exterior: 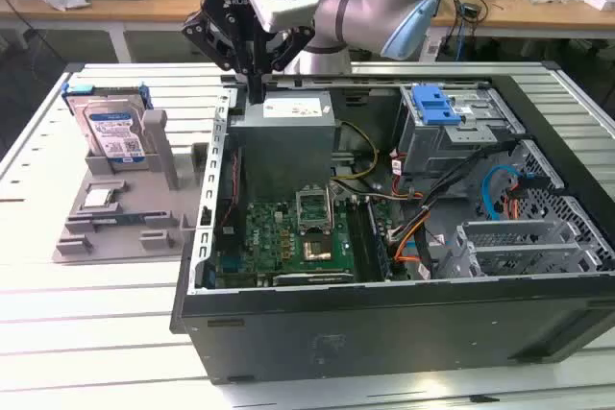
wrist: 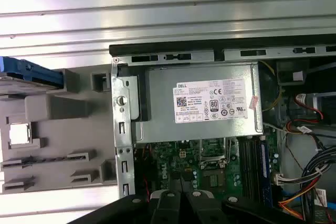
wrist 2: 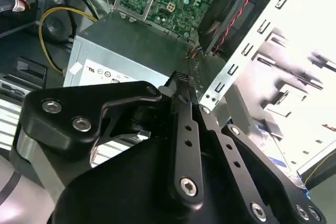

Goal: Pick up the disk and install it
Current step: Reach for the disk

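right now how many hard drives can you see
1: the flat silver hard drive in a blue plastic bracket stands upright in the grey plastic holder at the exterior view's left. The metal drive cage may hide more.

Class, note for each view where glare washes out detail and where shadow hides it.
Second wrist view: the grey plastic holder is washed out white by glare, while the black gripper reads dark. First wrist view: the small square silver chip glares white. Exterior view: even light, darker inside the black computer case.

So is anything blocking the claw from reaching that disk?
Nothing visible does. The gripper hangs over the case, and the disk stands upright in the grey holder at the exterior view's left, open from above.
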Controlling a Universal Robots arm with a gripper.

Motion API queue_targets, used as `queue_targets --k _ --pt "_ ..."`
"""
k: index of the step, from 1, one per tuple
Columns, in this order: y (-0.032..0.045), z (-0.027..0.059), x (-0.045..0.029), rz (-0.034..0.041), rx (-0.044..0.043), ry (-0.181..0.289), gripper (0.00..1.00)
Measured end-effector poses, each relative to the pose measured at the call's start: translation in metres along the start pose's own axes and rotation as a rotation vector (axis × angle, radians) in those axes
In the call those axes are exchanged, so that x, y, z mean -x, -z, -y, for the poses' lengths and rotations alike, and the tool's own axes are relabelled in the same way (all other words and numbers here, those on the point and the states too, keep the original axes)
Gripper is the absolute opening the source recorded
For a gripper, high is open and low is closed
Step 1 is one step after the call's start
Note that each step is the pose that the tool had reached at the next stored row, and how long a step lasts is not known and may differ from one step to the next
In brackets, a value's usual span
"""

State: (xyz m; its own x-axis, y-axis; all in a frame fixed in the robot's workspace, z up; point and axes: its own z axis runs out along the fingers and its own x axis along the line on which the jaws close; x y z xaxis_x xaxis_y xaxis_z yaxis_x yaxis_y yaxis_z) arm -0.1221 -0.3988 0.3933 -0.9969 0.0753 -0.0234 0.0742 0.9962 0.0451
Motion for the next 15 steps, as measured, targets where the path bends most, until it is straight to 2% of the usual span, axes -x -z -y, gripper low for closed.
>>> queue_targets --k 6,15 --pt "0.0003 0.0008 -0.0111 -0.0001 -0.0001 0.000 0.11" --pt "0.0005 0.0013 -0.0166 -0.0001 0.0000 0.000 0.11"
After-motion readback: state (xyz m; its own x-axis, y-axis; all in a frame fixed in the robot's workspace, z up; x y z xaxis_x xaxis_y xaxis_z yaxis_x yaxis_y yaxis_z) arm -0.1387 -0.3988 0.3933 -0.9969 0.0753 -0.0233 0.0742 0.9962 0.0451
